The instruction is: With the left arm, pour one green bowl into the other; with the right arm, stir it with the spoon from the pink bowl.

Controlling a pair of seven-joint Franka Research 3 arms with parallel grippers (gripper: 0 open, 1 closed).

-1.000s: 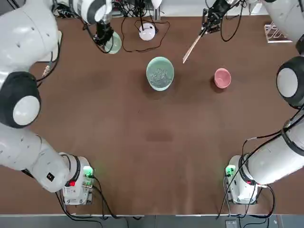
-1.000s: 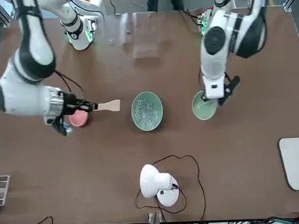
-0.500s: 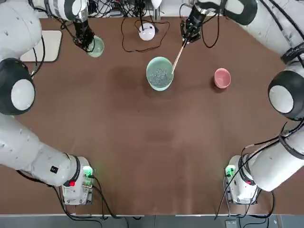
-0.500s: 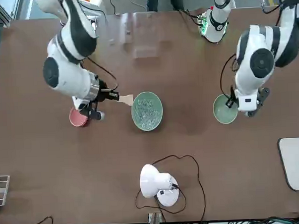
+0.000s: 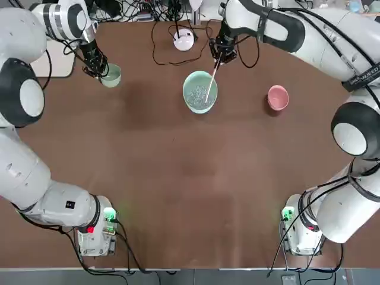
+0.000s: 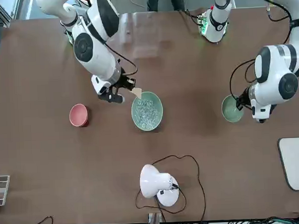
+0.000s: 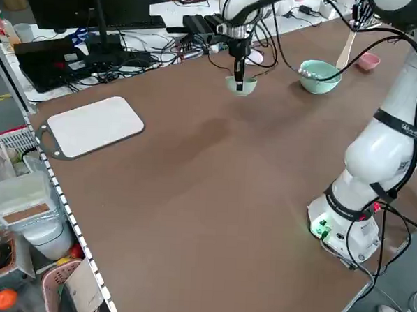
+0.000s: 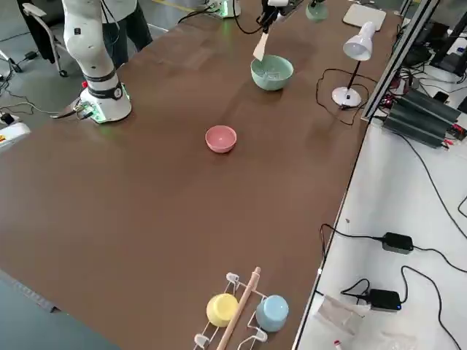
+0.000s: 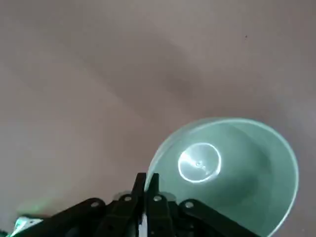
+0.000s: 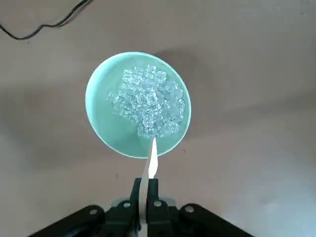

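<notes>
Right gripper (image 10: 144, 185): jaws pinching wooden spoon (image 10: 151, 163) above mint-green bowl (image 10: 138, 104). Left gripper (image 9: 146, 182): jaws pinching empty sage-green bowl (image 9: 227, 173).

On the brown tabletop (image 5: 178, 178), the wide round mint-green bowl (image 5: 193, 104) is the landmark; the small round pink bowl (image 5: 278, 98) sits to its right, seen from above.

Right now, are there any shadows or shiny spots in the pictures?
Left wrist view: a bright shiny ring in the small green bowl, and soft, blurry shadows on the table. Right wrist view: glints on the clear pieces, with a dark shadow beside the big green bowl. Front view: pale glare on the table's far part. Top view: a small shadow beside the pink bowl.
</notes>
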